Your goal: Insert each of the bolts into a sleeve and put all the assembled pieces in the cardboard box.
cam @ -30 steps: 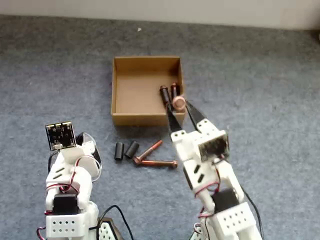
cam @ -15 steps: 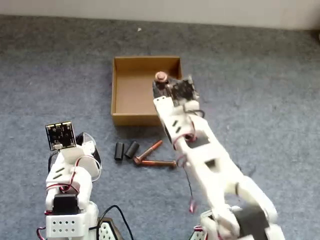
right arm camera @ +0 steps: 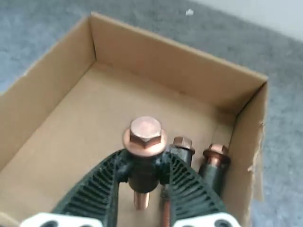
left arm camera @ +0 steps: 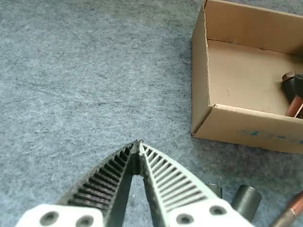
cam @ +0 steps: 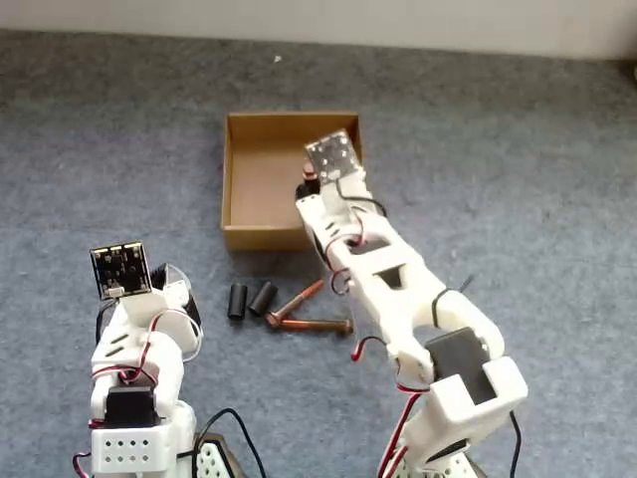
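My right gripper (right arm camera: 144,163) is shut on an assembled piece (right arm camera: 143,176), a copper bolt in a black sleeve, held upright above the floor of the cardboard box (right arm camera: 71,132). Two more assembled pieces (right arm camera: 182,147) (right arm camera: 215,163) lie against the box's right wall. In the high view the right arm (cam: 383,279) stretches over the box (cam: 261,189). Two loose black sleeves (cam: 237,300) (cam: 263,297) and two loose copper bolts (cam: 296,302) (cam: 317,325) lie on the carpet in front of the box. My left gripper (left arm camera: 138,145) is shut on nothing, low over the carpet left of the box (left arm camera: 222,120).
Grey carpet covers the whole floor, with open room to the left and right of the box. The left arm (cam: 134,339) stands at the near left. From the left wrist the loose sleeves (left arm camera: 246,198) and a bolt (left arm camera: 289,213) show close by.
The right arm has swung forward from in front of the box to over it, carrying the assembled piece inside and tilting down. The left arm has not moved.
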`<action>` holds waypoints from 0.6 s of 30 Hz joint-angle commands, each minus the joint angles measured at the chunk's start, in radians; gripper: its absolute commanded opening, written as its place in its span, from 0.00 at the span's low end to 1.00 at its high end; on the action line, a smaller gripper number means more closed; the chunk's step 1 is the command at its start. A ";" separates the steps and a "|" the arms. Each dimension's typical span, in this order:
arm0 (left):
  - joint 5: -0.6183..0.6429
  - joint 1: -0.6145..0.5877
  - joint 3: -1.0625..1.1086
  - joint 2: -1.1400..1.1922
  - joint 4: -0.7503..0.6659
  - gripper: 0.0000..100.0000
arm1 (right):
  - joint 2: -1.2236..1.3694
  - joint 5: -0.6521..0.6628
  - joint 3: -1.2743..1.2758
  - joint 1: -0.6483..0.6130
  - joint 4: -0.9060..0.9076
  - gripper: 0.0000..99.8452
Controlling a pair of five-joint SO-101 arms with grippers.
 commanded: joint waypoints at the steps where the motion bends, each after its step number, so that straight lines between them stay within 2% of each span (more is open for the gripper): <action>1: 0.008 -0.010 0.021 -0.005 0.005 0.01 | -0.028 0.000 -0.122 0.007 0.137 0.07; 4: 0.008 -0.010 0.021 -0.005 0.005 0.01 | -0.030 -0.002 -0.170 0.005 0.240 0.14; 8: 0.008 -0.010 0.021 -0.005 0.005 0.01 | -0.058 -0.002 -0.228 0.004 0.366 0.15; 14: 0.008 -0.010 0.021 -0.005 0.005 0.01 | -0.274 -0.012 -0.240 -0.062 0.587 0.15; 18: 0.008 -0.015 0.021 -0.005 -0.002 0.01 | -0.381 -0.227 -0.237 -0.143 0.779 0.15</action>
